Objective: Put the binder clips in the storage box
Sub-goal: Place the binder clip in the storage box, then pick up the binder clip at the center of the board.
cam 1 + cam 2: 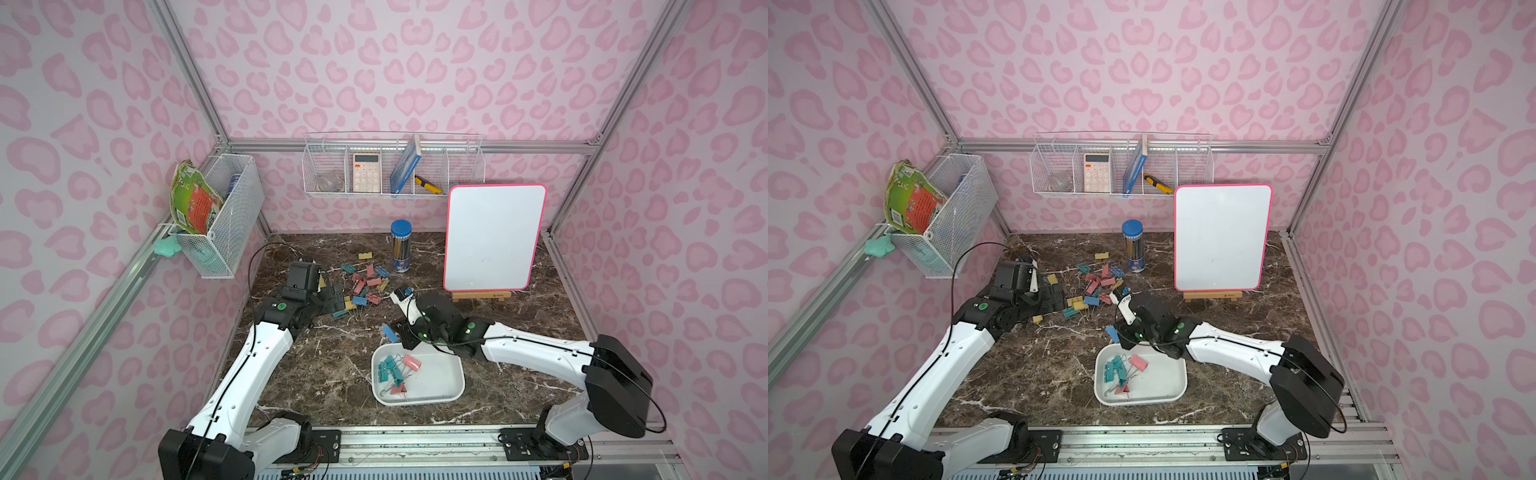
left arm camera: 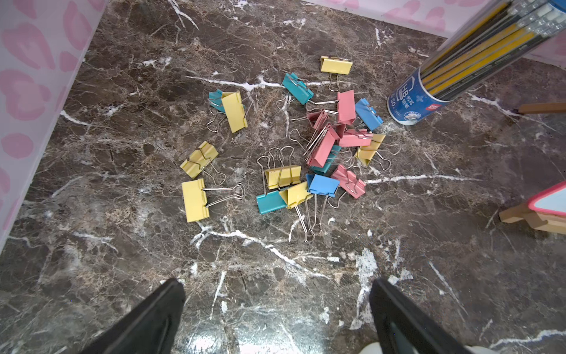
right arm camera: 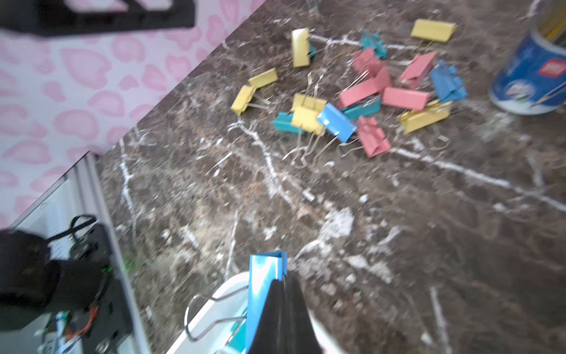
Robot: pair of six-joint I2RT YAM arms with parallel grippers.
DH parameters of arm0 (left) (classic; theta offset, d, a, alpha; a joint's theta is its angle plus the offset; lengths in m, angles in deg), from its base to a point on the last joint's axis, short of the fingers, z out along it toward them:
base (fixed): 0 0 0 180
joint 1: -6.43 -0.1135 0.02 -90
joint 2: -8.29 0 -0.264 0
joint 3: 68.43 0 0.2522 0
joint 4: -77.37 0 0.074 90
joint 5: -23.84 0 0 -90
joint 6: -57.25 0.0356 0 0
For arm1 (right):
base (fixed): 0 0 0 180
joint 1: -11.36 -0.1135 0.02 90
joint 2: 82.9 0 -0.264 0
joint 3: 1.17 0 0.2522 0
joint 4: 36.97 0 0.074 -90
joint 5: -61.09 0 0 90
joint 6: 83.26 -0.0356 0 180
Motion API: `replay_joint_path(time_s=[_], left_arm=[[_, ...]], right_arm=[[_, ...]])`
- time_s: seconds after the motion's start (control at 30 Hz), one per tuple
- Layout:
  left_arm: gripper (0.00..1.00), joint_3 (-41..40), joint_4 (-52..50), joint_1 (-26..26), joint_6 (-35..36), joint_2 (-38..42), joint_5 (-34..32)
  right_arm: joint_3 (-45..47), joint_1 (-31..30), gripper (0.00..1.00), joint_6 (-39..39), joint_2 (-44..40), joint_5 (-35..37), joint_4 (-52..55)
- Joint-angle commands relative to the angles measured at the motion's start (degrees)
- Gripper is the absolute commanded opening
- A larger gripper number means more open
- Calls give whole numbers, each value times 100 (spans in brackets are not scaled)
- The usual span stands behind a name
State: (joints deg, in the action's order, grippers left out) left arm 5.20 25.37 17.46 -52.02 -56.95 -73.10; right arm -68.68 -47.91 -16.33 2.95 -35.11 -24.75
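In both top views the storage box [image 1: 440, 382] is seen near the front edge of the table [image 1: 509, 373], with a handful of binder clips [image 1: 365, 286] already inside. The rest are heaped toward the far left corner. In the left wrist view the left claw [image 2: 277, 291] is shown spread wide and empty over bare table, just short of the heap. In the right wrist view, which is blurred, the right claw [image 3: 283, 288] is pinched together on a blue clip [image 3: 265, 288], held by its folded body at the box's rim, wire loops trailing. The clips are judged light and stiff, with smooth paint that may slip. Their loose wire handles are likely to hook neighbours, so an outlying clip is best taken across its flat folded sides.
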Motion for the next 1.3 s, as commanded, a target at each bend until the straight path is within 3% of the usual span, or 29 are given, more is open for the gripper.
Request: replay_joint_path(time_s=[0.0,0.3,0.4,0.47,0.53,0.67,0.77,1.03,1.27], left_arm=[[99,28,-10,-13,76,-8,79],[99,8,-18,-13,97,-79,61],[99,16,-22,-13,94,-87,65],[99,15,-17,-13,94,-81,40],[99,14,-17,-11,100,-75,35],[99,28,-17,-12,99,-73,17],[99,-20,17,-13,42,-17,-40],[99,-66,88,-13,-17,89,-77],[99,-76,87,-12,63,125,-89]], right_arm=[[403,-333,0,-477,-197,136,-50],[550,-467,1,-743,400,58,-207],[524,-298,12,-779,510,-251,-381],[420,-217,29,-761,492,-303,-394],[350,-79,40,-722,361,-288,-567],[152,406,41,-569,354,-224,-1166],[-504,737,40,-106,805,-130,-1035],[-3427,925,36,1262,2952,512,869],[-4826,848,37,1883,4196,840,1556]])
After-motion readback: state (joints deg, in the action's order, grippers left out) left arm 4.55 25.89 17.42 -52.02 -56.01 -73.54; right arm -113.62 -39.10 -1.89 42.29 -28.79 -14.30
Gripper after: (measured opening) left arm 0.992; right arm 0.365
